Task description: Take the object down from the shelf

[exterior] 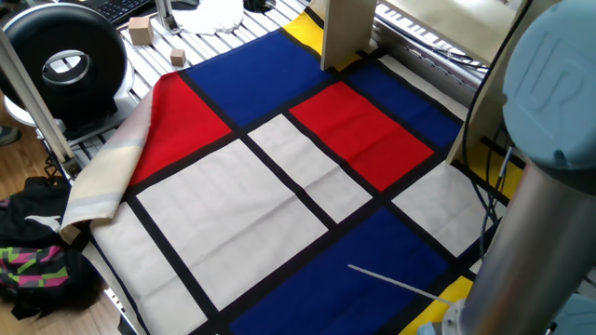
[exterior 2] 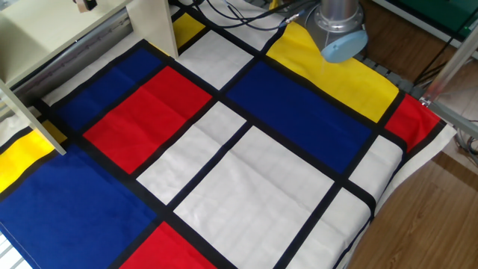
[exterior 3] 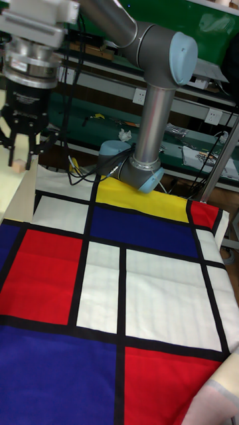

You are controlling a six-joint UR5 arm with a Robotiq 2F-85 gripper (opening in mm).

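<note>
Your gripper [exterior 3: 22, 154] is closed on the tiny cube [exterior 3: 20, 163] over the shelf [exterior 3: 14, 192]. Gripped off-center, it could pop away.

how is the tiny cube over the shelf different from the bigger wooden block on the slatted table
The cube is held above the shelf; the block lies on the slatted table. The gripper is closed on the cube, a finger on either side; no gripper is at the block. Both are plain pale wood.
</note>
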